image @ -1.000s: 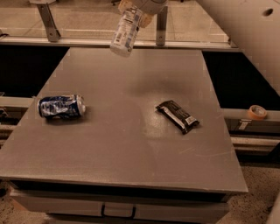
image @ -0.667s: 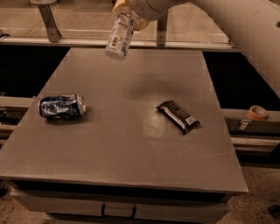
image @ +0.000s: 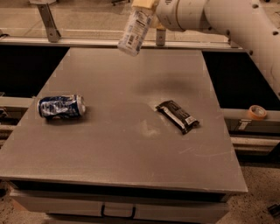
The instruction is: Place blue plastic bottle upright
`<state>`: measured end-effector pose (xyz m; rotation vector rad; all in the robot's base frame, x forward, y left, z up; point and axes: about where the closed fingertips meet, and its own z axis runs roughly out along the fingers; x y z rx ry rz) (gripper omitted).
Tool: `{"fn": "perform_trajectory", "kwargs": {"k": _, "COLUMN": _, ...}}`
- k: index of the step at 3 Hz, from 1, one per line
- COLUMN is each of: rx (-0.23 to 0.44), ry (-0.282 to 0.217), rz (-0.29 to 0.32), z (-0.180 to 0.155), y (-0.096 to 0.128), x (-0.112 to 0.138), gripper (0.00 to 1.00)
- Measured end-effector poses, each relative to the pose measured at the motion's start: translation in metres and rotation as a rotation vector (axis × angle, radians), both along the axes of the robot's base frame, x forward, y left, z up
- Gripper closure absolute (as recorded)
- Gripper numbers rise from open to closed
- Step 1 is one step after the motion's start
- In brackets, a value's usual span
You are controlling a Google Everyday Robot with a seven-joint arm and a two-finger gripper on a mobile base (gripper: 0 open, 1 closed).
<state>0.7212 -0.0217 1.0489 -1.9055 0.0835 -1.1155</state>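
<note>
The grey counter [image: 131, 148] fills most of the view. The white arm [image: 227, 17] comes in from the upper right, above the counter's far edge. At the arm's end, against the top edge of the view, sits the gripper [image: 145, 4]. Its jaws are clamped on the top end of the blue plastic bottle [image: 133, 29], which hangs in the air over the far side of the counter and touches nothing else.

The bottle is slim and clear, with a pale label carrying dark print. It is tilted, with its base pointing down and to the left and its cap end hidden in the jaws.

This looks like the carry-and-lower step: the bottle is lifted but not yet set down. The next move calls for bringing it vertical, lowering it until the base sits flat on the counter, and only then letting go. A bottle this slim would likely topple if released while leaning.

The crushed blue can [image: 61, 106] lies on its side near the left edge, and the black snack wrapper [image: 177, 116] lies flat right of centre. Both are well apart from the bottle. 1 roll of tape [image: 257, 112] rests on a ledge beyond the right edge.
</note>
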Motion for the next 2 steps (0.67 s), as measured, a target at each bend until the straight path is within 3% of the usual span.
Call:
{"fn": "perform_trajectory", "kwargs": {"k": 1, "rx": -0.019, "ry": -0.075, "rz": 0.017, "z": 0.0101, "y": -0.0088, "x": -0.0106, "gripper": 1.00}}
{"fn": "perform_trajectory", "kwargs": {"k": 2, "rx": -0.022, "ry": -0.081, "rz": 0.022, "z": 0.0104, "y": -0.0064, "x": -0.0104, "gripper": 1.00}}
